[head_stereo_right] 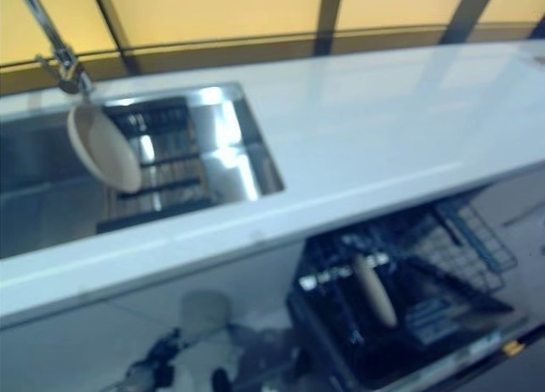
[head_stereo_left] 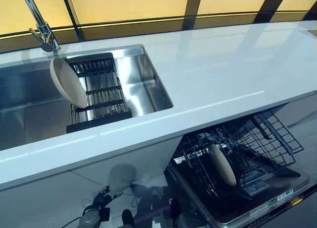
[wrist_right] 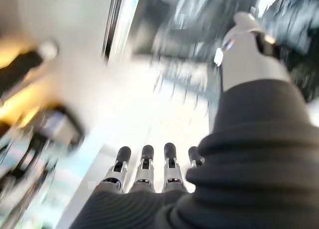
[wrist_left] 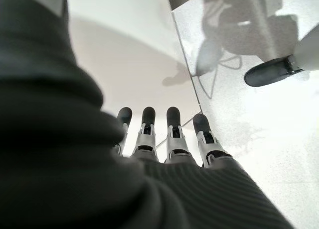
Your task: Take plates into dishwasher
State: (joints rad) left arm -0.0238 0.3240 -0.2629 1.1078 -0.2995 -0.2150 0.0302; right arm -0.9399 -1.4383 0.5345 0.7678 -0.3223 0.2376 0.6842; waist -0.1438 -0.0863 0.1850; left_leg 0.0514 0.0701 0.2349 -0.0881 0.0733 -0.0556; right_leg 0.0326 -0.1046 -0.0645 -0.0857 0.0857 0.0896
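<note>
A beige plate (head_stereo_left: 67,82) stands on edge in the black drying rack (head_stereo_left: 101,91) inside the steel sink (head_stereo_left: 143,86). A second beige plate (head_stereo_left: 222,163) stands upright in the pulled-out dishwasher rack (head_stereo_left: 247,143) below the counter. My left hand (wrist_left: 147,134) shows in the left wrist view and low in both eye views. Its fingers are straight and hold nothing, and a white cabinet front and the floor lie past them. My right hand (wrist_right: 144,169) shows only in the right wrist view, fingers straight and empty, low near the dishwasher. Neither hand touches a plate.
A long white counter (head_stereo_left: 223,69) runs across the view, with a window behind it. A chrome faucet (head_stereo_left: 42,32) stands behind the sink's far edge. The open dishwasher door (head_stereo_left: 257,198) juts out under the counter's right part.
</note>
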